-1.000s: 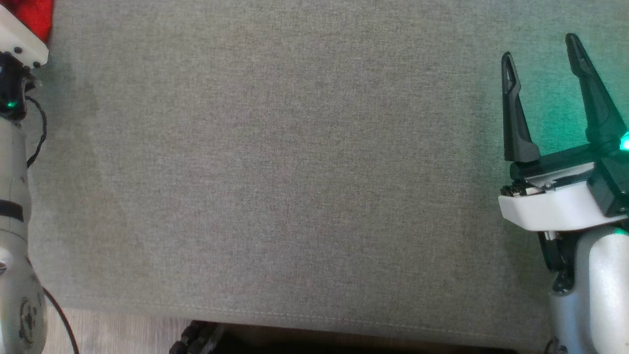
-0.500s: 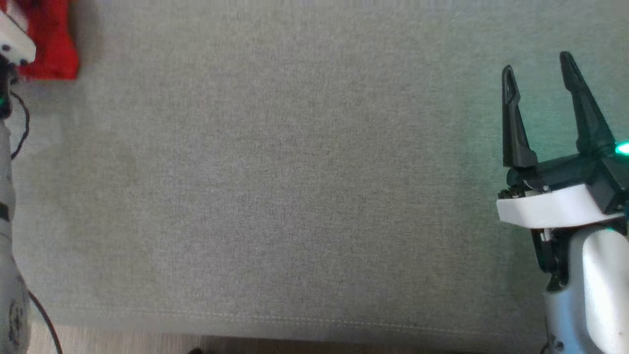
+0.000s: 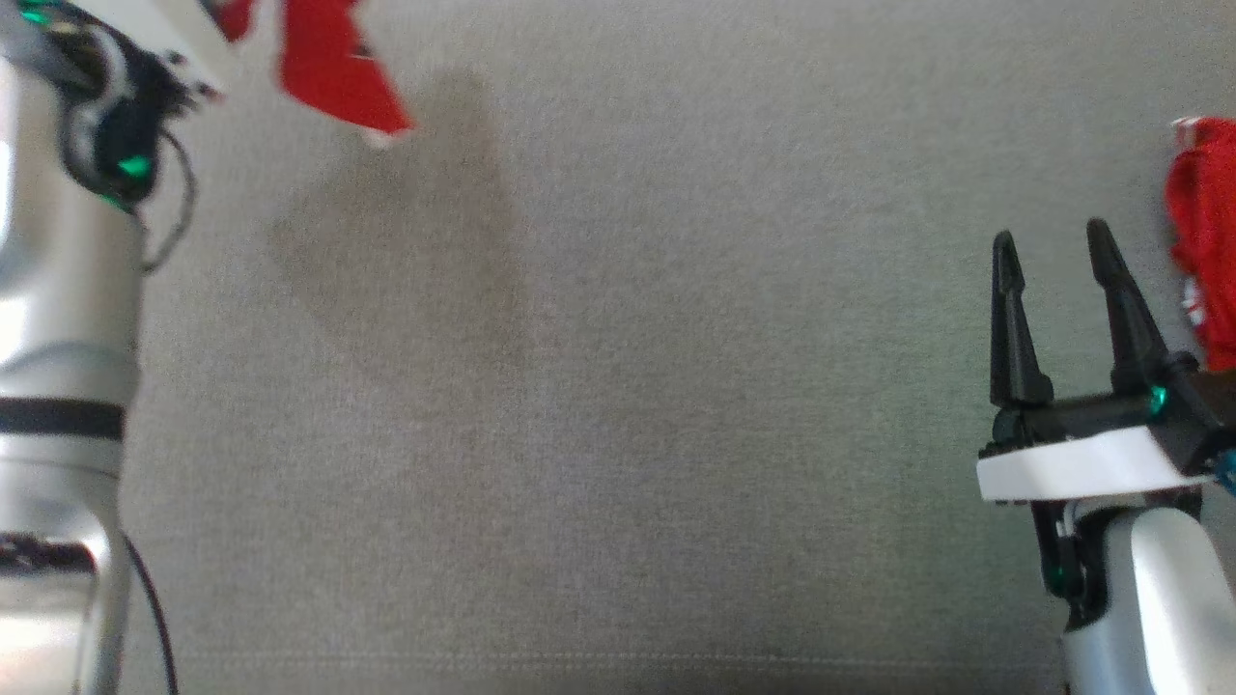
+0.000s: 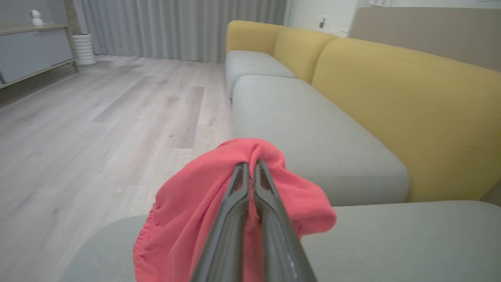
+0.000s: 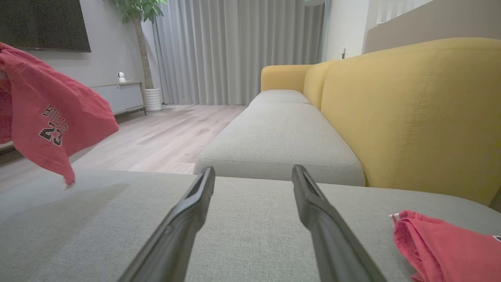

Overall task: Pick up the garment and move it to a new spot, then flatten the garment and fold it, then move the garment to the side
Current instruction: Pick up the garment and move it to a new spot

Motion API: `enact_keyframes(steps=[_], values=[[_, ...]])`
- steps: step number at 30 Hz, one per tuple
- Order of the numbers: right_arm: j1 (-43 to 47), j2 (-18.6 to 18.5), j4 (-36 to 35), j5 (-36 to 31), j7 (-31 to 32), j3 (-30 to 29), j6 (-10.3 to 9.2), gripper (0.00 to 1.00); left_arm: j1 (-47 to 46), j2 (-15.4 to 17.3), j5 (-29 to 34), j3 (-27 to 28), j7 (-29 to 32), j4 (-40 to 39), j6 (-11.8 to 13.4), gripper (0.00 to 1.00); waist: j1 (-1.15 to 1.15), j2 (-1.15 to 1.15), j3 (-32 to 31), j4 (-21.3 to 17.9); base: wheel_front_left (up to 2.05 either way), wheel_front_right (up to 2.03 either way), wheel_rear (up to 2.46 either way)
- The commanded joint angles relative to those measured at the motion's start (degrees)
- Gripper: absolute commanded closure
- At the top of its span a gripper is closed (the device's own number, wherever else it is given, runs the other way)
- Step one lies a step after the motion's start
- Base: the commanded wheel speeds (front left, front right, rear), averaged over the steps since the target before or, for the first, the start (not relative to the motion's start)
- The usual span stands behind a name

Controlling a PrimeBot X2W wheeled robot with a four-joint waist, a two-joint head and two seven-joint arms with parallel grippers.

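Setting: a living room with a pale wood-plank floor (image 4: 98, 129), full-length grey curtains (image 5: 235, 51) and a long sofa built from grey fabric seat cushions (image 3: 628, 386) and mustard-yellow backrests (image 5: 411, 109). A dark wall-mounted screen (image 5: 43, 23), a potted tree (image 5: 137, 11) and a low grey cabinet (image 5: 117, 96) are seen across the floor.

The left tool (image 4: 251, 164) is noted with its two dark fingers pressed almost together. A bunched fold of the red jersey-fabric garment (image 4: 188, 203) is pinched between them, and the rest is draped down and to the left of the fingers. The garment is held up off the nearest seat cushion. In the head view the garment (image 3: 333, 72) is seen at the top left, blurred, and a soft shadow (image 3: 425, 251) is cast on the cushion below it. In the right wrist view the garment (image 5: 51, 113) is seen hanging at the left edge, with "BULLS 23" printed on it in dark characters. Its lowest corner is clear of the cushion.

The right tool (image 3: 1051, 232) is noted with its fingers spread wide, and nothing is held between them. It is positioned well above the right part of the same cushion.

A second folded red cloth (image 3: 1202, 241) with white trim is recorded lying on the cushion, near the right tool's outer finger but apart from it.
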Motion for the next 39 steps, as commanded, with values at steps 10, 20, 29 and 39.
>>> enact_keyframes(steps=[10,20,29,39], values=[[2.99,0.2,2.01,3.34,-2.71,0.49,0.37,0.0,9.52,-1.65,-8.58,-8.73,4.05,-19.7,-0.34,1.0,0.02,0.0,-7.18,-4.8,0.0,0.0,0.0],[2.77,0.2,3.39,5.35,-4.01,2.16,0.37,0.0,21.14,-7.75,-8.33,-12.54,-2.97,-19.37,1.33,1.0,0.02,0.0,-5.48,-7.46,0.0,0.0,0.0],[2.21,0.2,5.34,5.81,-4.88,3.62,0.37,0.0,29.06,-11.79,-5.95,-17.72,-13.95,-8.79,2.1,1.0,0.02,0.0,-3.46,-9.4,0.0,0.0,0.0],[1.57,0.2,8.66,5.88,-5.61,4.26,0.37,0.0,30.09,-12.84,-4.39,-20.0,-19.29,-4.64,3.55,0.0,0.02,0.0,-3.94,-9.06,0.0,0.0,0.0]])
